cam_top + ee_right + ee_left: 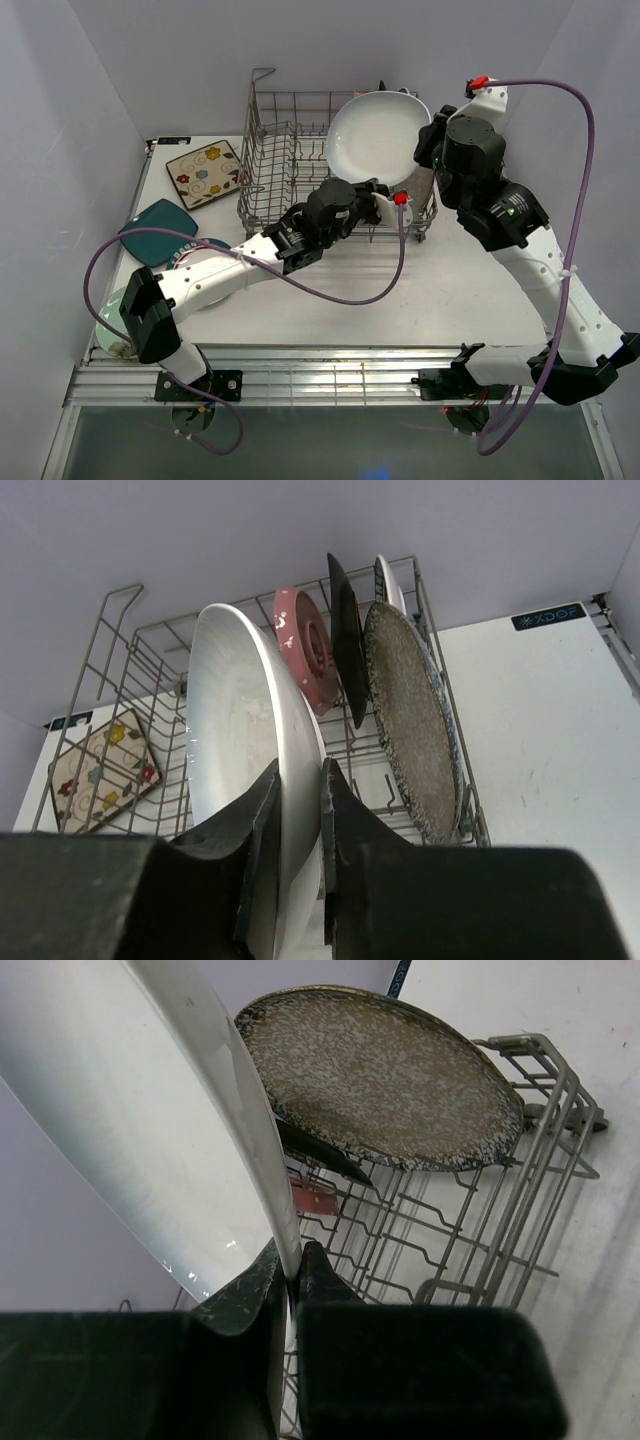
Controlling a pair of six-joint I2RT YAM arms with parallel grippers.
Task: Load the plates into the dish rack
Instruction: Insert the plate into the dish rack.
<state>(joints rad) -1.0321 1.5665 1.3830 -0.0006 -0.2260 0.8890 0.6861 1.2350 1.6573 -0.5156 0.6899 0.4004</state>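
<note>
white plate (375, 140) upright over rack (270, 150), not yet seated | left gripper (290, 1280) clamps its rim; right gripper (300, 810) straddles rim, grip unclear | racked: speckled plate (410, 720), black plate (345, 640), pink plate (305, 650) | left of rack: floral plate (205, 173), teal plate (160, 230) waiting

— Dish rack (275, 165)?
— Grey metal wire, dull sheen; white oval plate (235, 740) glazed, glossy, smooth.
— Speckled grey plate (385, 1075)?
— Matt, grainy to look at; left hand (291, 1265) black matt plastic; worktop (470, 290) white, smooth, matt.
</note>
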